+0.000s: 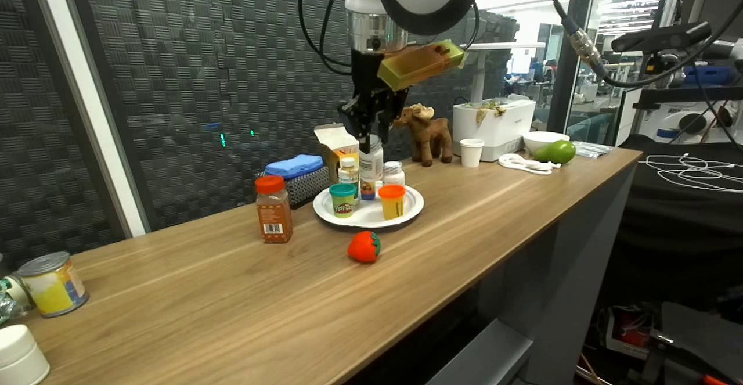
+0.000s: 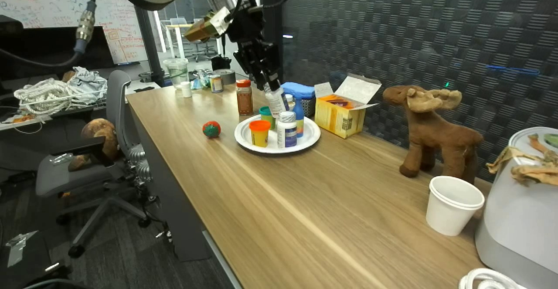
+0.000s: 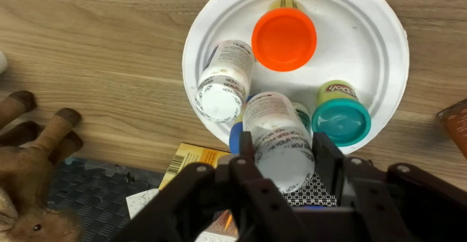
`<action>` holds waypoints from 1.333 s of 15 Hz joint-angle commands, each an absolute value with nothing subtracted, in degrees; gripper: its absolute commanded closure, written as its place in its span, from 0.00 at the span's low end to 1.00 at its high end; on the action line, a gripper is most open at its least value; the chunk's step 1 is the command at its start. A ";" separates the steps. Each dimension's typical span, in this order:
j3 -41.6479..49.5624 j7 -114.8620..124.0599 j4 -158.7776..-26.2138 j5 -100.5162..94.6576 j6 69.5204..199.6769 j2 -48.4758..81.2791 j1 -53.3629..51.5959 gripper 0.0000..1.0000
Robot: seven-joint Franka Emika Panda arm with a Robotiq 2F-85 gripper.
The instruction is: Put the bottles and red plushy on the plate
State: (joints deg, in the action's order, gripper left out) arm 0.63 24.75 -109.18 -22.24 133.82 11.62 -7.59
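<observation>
A white plate [image 1: 371,223] [image 2: 245,137] [image 3: 359,56] holds an orange-lidded tub [image 1: 392,206] [image 3: 284,39], a teal-lidded tub [image 1: 342,204] [image 3: 341,121], a white bottle [image 2: 287,131] [image 3: 228,74], a blue-topped bottle [image 2: 299,115] and a small white-capped bottle [image 1: 348,175]. My gripper [image 1: 371,141] [image 2: 271,84] [image 3: 282,143] is shut on another white bottle [image 1: 371,161] [image 2: 276,100] [image 3: 273,119], tilted above the plate's back part. Whether its base touches anything is hidden. The red plushy [image 1: 364,247] [image 2: 212,130] lies on the table in front of the plate. A red-lidded spice bottle [image 1: 273,211] [image 2: 244,98] stands beside the plate.
Behind the plate are an open yellow box [image 2: 342,115] and a patterned basket with a blue cloth [image 1: 294,166]. A brown moose plush [image 2: 436,127], paper cups [image 2: 451,206] and a white appliance [image 1: 493,126] stand further along. A can [image 1: 53,285] stands towards the opposite end.
</observation>
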 commanded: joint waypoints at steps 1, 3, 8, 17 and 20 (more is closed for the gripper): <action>0.87 24.82 -110.15 -21.06 136.71 11.90 -6.75 0.81; 0.78 24.26 -110.40 -19.43 137.93 12.37 -6.24 0.81; 0.65 22.51 -110.67 -15.55 139.63 13.58 -5.62 0.81; 0.93 21.27 -111.00 -14.69 139.51 13.89 -6.17 0.01; 0.94 22.05 -110.70 -15.65 139.60 12.88 -6.83 0.00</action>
State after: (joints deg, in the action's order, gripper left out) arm 0.70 22.18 -110.46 -15.01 138.80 14.89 -5.93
